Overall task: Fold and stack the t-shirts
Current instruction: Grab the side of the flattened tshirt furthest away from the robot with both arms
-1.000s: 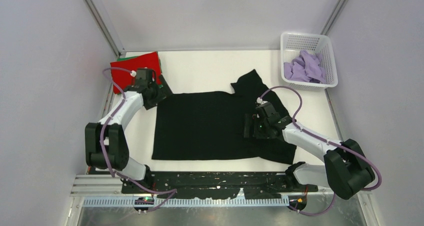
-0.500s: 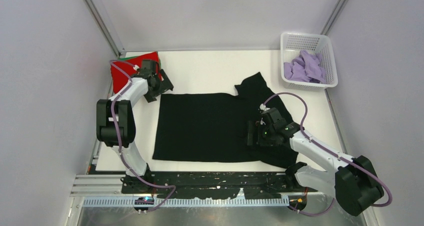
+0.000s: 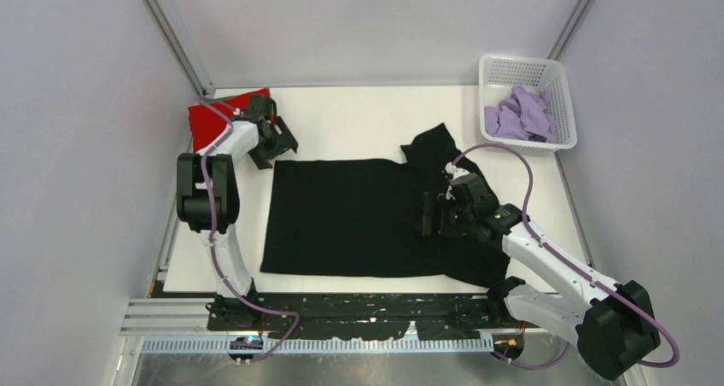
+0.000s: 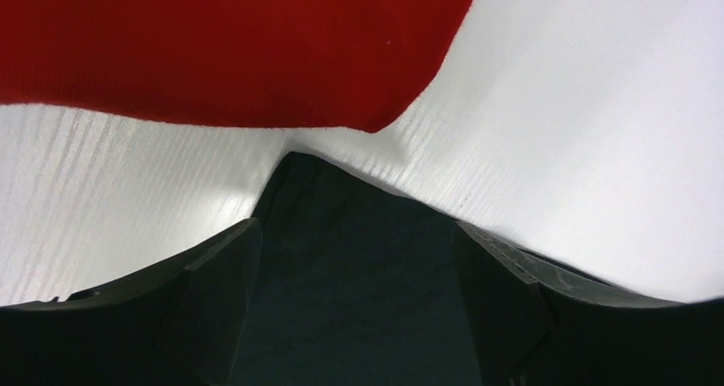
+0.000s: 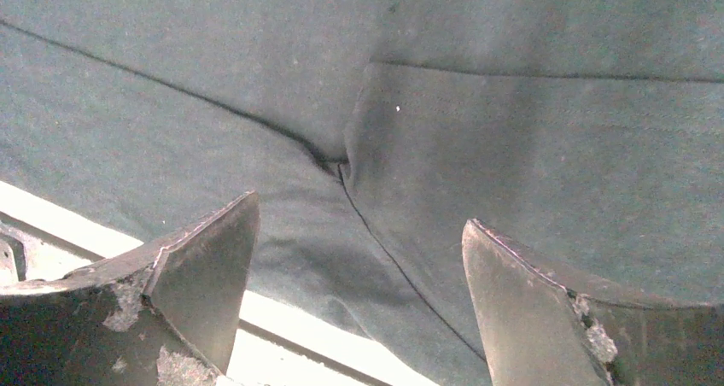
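A large black t-shirt (image 3: pixel 350 215) lies spread flat mid-table, one sleeve (image 3: pixel 431 143) sticking out at the back right. My left gripper (image 3: pixel 282 144) sits at the shirt's back left corner. In the left wrist view its jaws (image 4: pixel 357 232) stand wide apart, with the black corner (image 4: pixel 341 258) lying between them, not pinched. A folded red t-shirt (image 3: pixel 218 121) (image 4: pixel 222 44) lies just behind it. My right gripper (image 3: pixel 427 215) hovers open over the shirt's right part, and a seam (image 5: pixel 341 168) shows between its fingers (image 5: pixel 359 211). A lavender t-shirt (image 3: pixel 519 114) is crumpled in the basket.
A white mesh basket (image 3: pixel 563 104) stands at the back right corner. Grey walls close in the table on both sides. The white tabletop (image 3: pixel 359 117) shows behind the black shirt. A metal rail (image 3: pixel 341 326) runs along the near edge by the arm bases.
My left arm has swung toward the back, bringing its gripper to the black shirt's back left corner, and its jaws have narrowed a little. The right arm has shifted slightly, its gripper still open.
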You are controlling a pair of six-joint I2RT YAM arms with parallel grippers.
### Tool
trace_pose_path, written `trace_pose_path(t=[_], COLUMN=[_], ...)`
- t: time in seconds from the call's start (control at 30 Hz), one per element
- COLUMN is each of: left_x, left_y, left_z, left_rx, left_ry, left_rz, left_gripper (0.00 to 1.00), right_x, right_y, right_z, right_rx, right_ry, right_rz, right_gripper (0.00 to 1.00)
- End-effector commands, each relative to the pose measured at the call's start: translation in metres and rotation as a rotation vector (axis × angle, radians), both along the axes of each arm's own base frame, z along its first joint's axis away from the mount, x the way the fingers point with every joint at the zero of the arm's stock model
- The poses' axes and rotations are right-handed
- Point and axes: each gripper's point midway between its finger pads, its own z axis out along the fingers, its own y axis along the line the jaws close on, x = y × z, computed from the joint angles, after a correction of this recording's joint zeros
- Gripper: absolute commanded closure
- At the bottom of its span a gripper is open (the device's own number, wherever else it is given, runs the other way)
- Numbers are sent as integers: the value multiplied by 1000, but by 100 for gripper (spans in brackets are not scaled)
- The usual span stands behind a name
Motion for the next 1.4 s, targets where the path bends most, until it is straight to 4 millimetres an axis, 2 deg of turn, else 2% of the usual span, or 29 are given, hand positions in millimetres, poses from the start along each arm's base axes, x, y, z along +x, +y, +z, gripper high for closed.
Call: trace_pose_path(t=[0.0,0.13,0.3,0.4,0.53,0.63,0.9,1.1,1.27,1.3,1.37], left_x=[7,6,5,4,0,-1,1,7,5,3,1], left_y=[-5,-7,-8,-7,-9,-15,-19,-27,-41,-49,-53], left_z=[12,12,12,13,15,18,14,13,-9,-14,-17], left_rx=[-49,-59,-66,-61,-66,-68,-38,-50,-61,-82,-59], left_ry=[-46,-45,-43,-40,-27,-29,-6,7,98,120,151], left_rz=[14,31,41,48,70,68,70,38,-4,-33,-57], left_gripper=[15,15,16,16,15,15,16,20,23,25,28], right_x=[20,29,41,30,10,3,12,20,24,24,24], right_y=[-12,-21,-42,-54,-73,-85,-116,-110,-103,-104,-104], right_z=[10,-12,-39,-61,-74,-76,-68,-60,-52,-52,-51], right_rx=[-25,-8,-27,-58,-107,-145,-217,-177,-132,-134,-135], right_ry=[-100,-58,20,126,233,261,220,171,130,126,121], right_rz=[-58,-129,-238,-261,-296,-324,-426,-400,-378,-381,-382], right_gripper=[4,5,5,5,5,5,4,4,4,4,4])
